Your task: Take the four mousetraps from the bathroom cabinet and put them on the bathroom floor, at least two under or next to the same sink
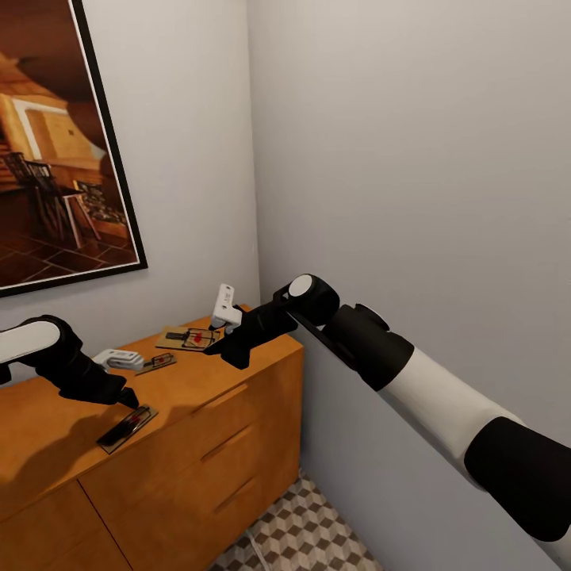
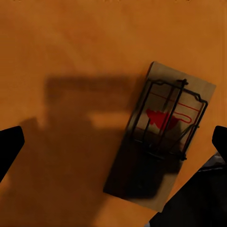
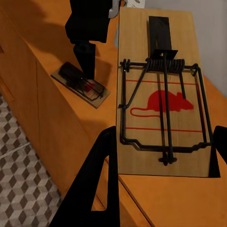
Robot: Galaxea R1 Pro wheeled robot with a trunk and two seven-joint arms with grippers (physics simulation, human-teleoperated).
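Both grippers hang over the long orange-brown wooden cabinet (image 1: 198,412) — left gripper (image 1: 127,396) spread open above one flat wooden mousetrap with wire spring bar (image 2: 163,137), right gripper (image 1: 226,349) holding another (image 3: 163,101) — they look light, stiff and thin, so I'd pinch the board's long edges.

Two mousetraps lie flat on the orange-brown cabinet (image 1: 198,444) top: one (image 1: 127,427) near the front edge, one (image 1: 156,363) mid-top; a third is held in the right gripper, toward the right rear corner. Each is a wooden slab with black wire and red mouse print.
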